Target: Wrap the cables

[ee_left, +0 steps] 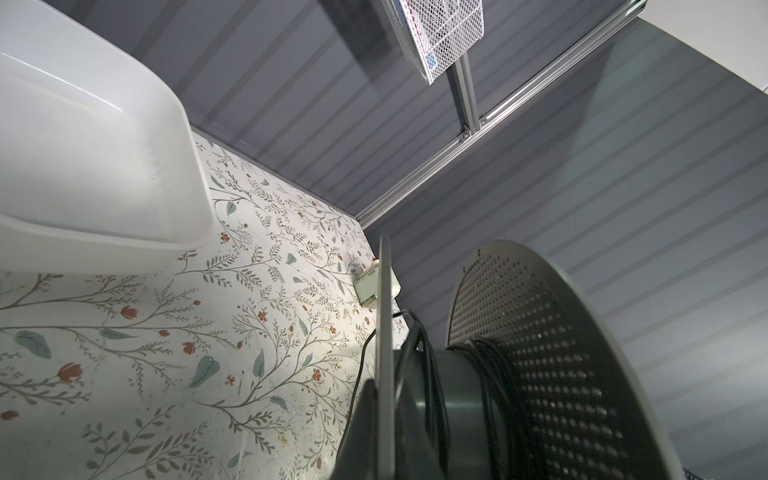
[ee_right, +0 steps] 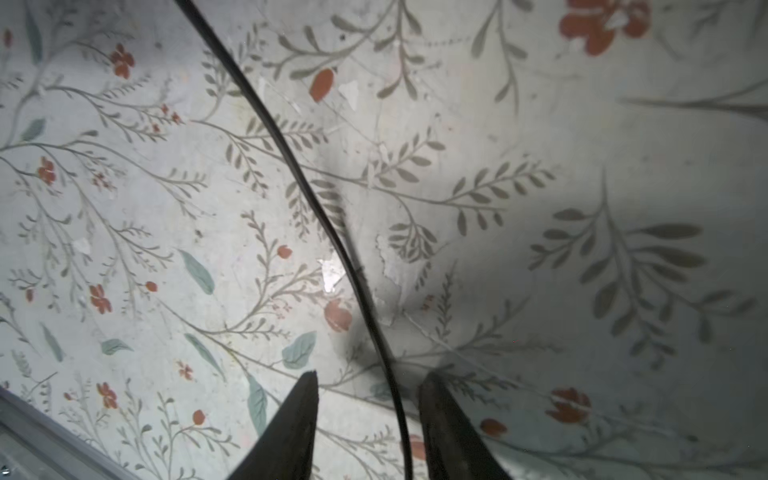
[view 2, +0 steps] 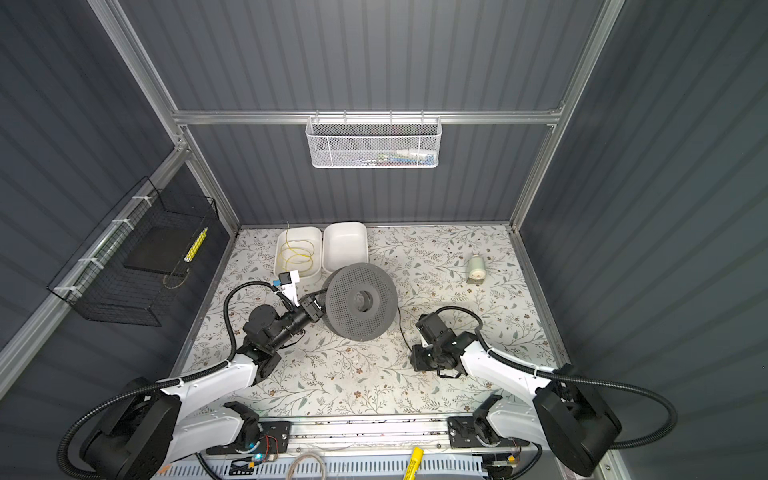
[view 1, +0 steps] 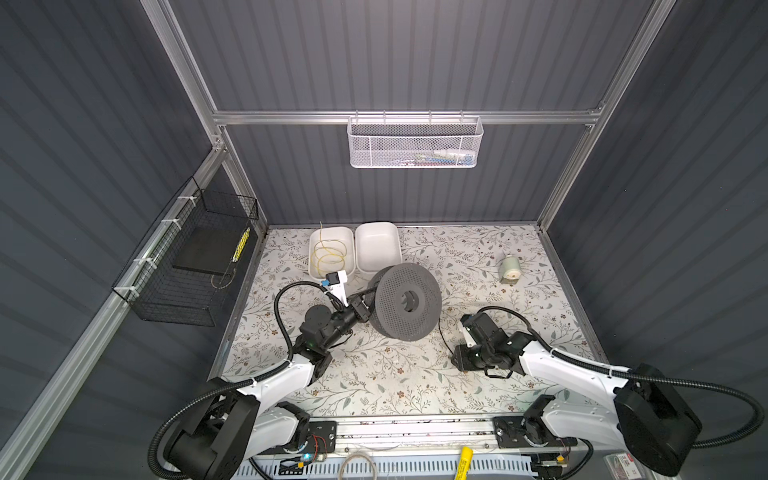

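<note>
The left tool (ee_left: 384, 415) is pinching the spool (view 1: 405, 301) rim. The right tool (ee_right: 370, 376), spread, is straddling the cable (ee_right: 307, 187); next it probably needs closing and winding.

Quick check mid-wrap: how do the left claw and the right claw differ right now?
The left claw is shut on the gray spool's flange; the right claw is open. The left claw grips its part, whereas the black cord merely passes unpinched through the right claw. The left claw is at the spool; the right claw stands apart from it. Only the right claw sits low over the floral tabletop.
</note>
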`<state>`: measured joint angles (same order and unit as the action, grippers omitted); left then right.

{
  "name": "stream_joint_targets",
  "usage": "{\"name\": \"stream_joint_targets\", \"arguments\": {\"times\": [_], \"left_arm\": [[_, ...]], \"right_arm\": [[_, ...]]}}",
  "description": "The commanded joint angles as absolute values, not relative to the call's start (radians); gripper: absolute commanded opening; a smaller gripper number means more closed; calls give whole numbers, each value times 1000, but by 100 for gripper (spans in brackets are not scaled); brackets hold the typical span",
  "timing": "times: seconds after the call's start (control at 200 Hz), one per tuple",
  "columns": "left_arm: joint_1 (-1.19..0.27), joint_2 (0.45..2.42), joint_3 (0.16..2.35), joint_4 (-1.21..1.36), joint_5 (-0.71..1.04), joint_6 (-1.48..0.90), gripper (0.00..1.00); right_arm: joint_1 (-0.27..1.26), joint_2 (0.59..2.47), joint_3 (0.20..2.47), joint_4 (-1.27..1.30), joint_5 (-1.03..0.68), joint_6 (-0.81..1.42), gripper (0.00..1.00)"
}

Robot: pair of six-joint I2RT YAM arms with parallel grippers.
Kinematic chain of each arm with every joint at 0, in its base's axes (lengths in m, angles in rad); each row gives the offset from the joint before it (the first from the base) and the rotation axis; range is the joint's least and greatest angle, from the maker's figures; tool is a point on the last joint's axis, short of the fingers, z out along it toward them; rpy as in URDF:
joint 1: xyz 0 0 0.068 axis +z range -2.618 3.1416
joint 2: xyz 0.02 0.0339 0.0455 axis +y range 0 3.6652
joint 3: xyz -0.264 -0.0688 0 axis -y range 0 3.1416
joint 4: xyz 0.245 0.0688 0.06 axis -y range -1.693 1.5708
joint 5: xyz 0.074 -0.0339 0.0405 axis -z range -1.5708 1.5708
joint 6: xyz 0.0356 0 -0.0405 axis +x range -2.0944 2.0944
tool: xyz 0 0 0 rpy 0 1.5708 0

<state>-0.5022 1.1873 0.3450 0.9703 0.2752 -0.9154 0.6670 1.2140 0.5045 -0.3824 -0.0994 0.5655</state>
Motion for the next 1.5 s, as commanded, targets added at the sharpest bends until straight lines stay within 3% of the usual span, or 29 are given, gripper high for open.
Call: {"name": "stream_joint_targets", "arguments": {"times": [0.0, 0.19, 0.275, 0.535, 0.64, 0.745, 0.925, 1.261, 1.496], "left_arm": [[-502, 1170, 395, 1050, 263, -903, 0], [-499, 1151, 394, 1027, 254, -885, 0], [-497, 1159, 395, 1037, 256, -888, 0], [-494, 1175, 404, 1058, 259, -890, 0], [-493, 1176, 406, 1054, 252, -887, 0], [-492, 1165, 421, 1006, 214, -870, 0], [-494, 1160, 577, 706, 38, -745, 0], [-551, 1265, 875, 310, -249, -454, 0], [-669, 1296, 933, 129, -402, -224, 0]], "right_arm": [[700, 1229, 548, -485, -8, 592, 41], [739, 1229, 552, -501, 5, 620, 32], [741, 1245, 544, -496, -12, 623, 18], [753, 1228, 542, -507, 6, 618, 9], [758, 1216, 542, -508, 8, 622, 0], [783, 1153, 555, -545, 34, 625, 0], [875, 1053, 661, -606, 16, 628, 0], [1098, 1186, 1046, -630, -48, 528, 0], [1090, 1245, 1362, -698, 71, 351, 0]]}}
